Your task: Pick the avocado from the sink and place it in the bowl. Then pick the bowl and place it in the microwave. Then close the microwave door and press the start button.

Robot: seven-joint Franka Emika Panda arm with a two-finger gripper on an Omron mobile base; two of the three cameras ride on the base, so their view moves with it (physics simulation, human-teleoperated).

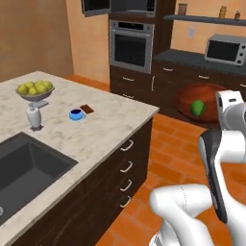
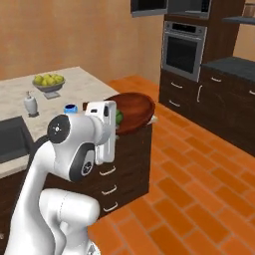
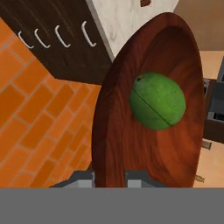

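Hand view shows the gripper (image 3: 109, 177) clamped on the near rim of the bowl (image 3: 118, 144), one finger on each side of the wall, with the avocado (image 3: 157, 101) resting loose inside toward 1 o'clock. From the left base view the bowl (image 1: 204, 98) hangs in the air over the floor, clear of the island counter (image 1: 96, 129), at 3 o'clock of the frame. A rim-only pinch could let the bowl tilt; then the avocado rolls out before reaching the microwave (image 1: 117, 6) at 2 o'clock.

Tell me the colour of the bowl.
Reddish-brown bowl, wood-like; clearest in the hand view.
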